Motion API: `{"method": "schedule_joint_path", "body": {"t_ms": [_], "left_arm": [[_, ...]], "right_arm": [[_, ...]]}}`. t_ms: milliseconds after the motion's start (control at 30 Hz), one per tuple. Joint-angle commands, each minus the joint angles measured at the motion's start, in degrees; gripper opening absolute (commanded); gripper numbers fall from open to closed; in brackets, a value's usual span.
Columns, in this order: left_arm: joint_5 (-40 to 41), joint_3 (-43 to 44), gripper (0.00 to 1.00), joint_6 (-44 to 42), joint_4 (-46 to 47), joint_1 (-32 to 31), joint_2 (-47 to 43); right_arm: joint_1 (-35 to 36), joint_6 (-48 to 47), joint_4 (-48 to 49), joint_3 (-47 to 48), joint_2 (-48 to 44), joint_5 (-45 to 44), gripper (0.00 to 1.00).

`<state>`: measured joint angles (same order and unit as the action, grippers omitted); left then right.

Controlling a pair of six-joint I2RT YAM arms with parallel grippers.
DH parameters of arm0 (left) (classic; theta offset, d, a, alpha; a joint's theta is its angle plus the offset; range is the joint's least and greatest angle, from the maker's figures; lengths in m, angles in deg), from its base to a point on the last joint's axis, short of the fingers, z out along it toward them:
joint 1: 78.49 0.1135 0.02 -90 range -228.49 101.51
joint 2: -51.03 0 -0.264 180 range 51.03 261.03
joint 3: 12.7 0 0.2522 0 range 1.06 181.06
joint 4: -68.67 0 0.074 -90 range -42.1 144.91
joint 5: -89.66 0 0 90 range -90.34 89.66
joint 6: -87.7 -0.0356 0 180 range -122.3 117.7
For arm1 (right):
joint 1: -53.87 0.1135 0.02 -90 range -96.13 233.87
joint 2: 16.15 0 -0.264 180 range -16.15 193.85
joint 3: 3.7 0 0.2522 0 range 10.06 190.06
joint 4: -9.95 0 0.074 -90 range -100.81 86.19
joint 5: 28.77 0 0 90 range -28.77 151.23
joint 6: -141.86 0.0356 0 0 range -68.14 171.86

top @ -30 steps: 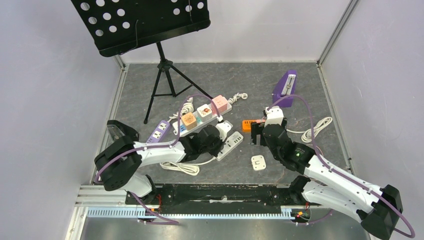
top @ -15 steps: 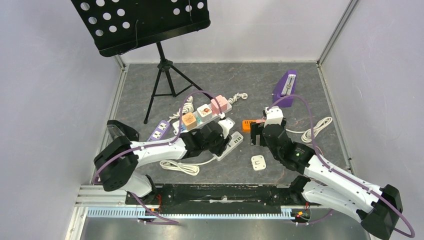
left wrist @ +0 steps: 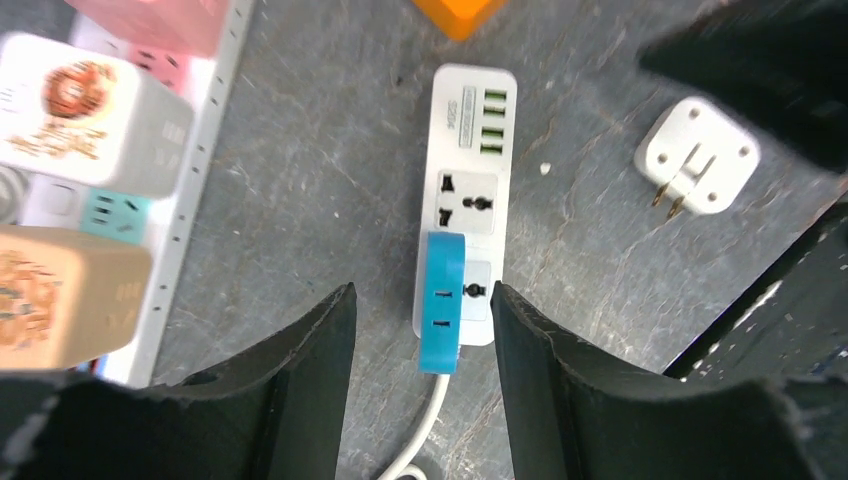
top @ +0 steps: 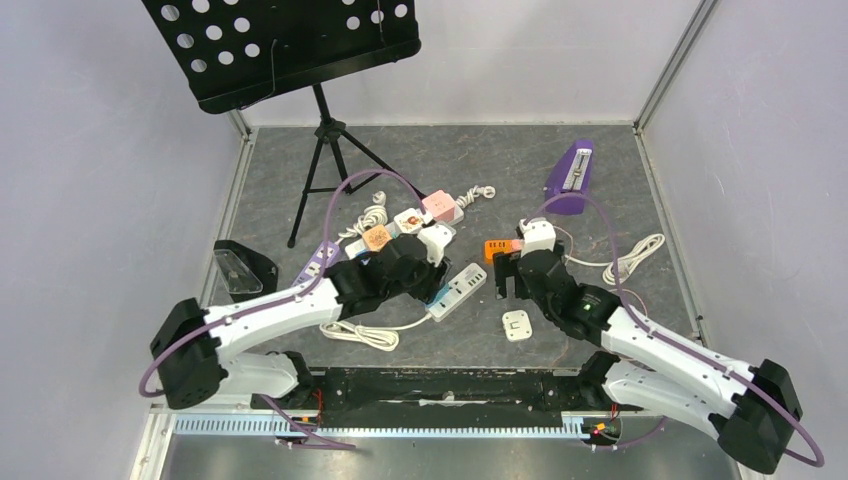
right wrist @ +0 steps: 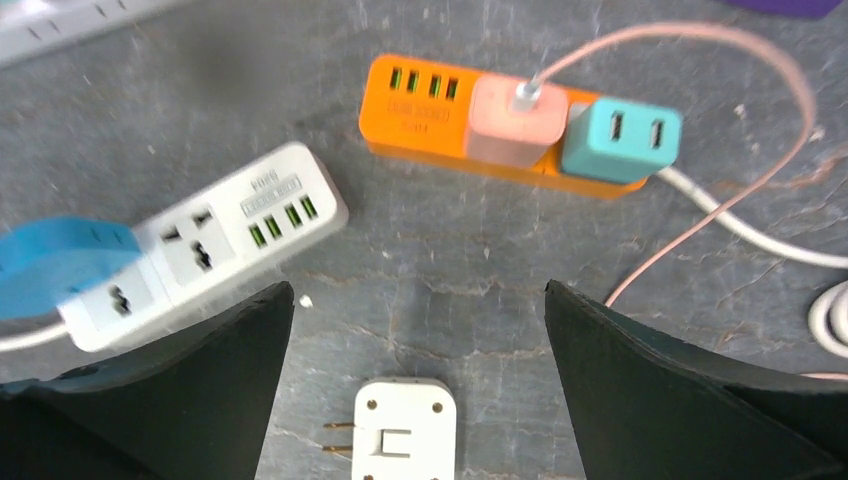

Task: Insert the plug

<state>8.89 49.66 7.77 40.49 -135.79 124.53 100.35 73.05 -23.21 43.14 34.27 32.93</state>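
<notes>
On the grey table (right wrist: 480, 300), white square plug (right wrist: 403, 425), 2 brass prongs (right wrist: 338, 440).

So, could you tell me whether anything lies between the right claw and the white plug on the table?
Nothing visible does. The right claw hangs open above the white plug, which lies free on the table. The stretch from the plug to the white power strip is bare as well.

Grey table (top: 470, 160): white power strip (top: 458, 290), plug (top: 516, 325)

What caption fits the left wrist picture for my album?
Open left gripper hovering over a white power strip with a blue plug, loose white adapter nearby.
</notes>
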Motion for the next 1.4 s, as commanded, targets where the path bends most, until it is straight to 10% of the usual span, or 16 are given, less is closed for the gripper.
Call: {"method": "schedule_joint_path", "body": {"t_ms": [0,667,1000,1367], "left_arm": [[3.7,2.1,0.58,1.7,0.3,-0.3,-7.2],[17.0,-3.2,0.77,4.7,2.1,-0.3,-20.9],[17.3,-3.9,0.82,4.3,1.6,-0.3,-21.5],[10.7,-3.1,0.90,6.5,2.6,-0.3,-24.1]], "right_arm": [[-0.2,1.4,-0.9,-3.3,2.9,3.9,0.98],[-0.2,5.1,-0.2,-12.1,10.7,13.5,0.89],[-0.2,4.1,2.4,-10.1,9.8,13.3,0.49],[-0.2,-1.9,4.2,1.4,4.0,12.5,0.53]]}}
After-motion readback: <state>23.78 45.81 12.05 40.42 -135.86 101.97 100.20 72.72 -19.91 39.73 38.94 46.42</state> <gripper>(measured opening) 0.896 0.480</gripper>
